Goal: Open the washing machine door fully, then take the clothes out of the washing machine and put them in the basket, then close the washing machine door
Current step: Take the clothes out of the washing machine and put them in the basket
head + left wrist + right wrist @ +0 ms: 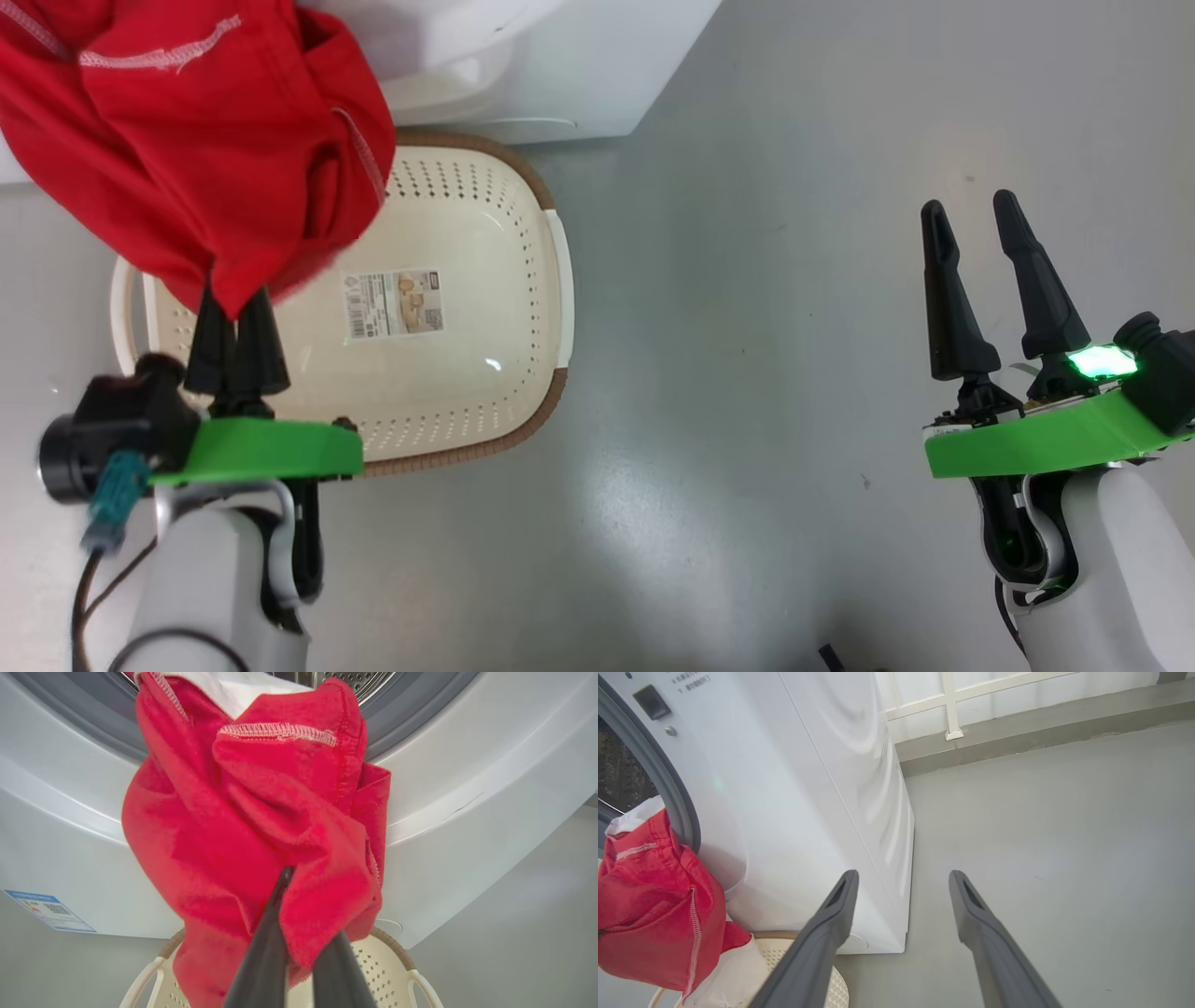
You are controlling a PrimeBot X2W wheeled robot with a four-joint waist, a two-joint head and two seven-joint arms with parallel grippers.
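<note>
The red clothes (196,140) hang out of the white washing machine (467,812), draped over its grey rubber ring (411,723) and trailing from the drum. My left gripper (235,303) is shut on the lower fold of the clothes (261,835), above the cream basket (495,280) on the floor. In the right wrist view the clothes (654,905) dangle beside the washing machine (808,788), over the basket (836,989). My right gripper (971,210) stands open over bare floor to the right, holding nothing. The washing machine door is out of view.
The basket carries a sticker (392,303) on its bottom and stands right against the machine's front. A blue label (49,911) sits low on the machine. Grey floor (747,327) spreads to the right; a low kerb and white railing (1017,732) run behind.
</note>
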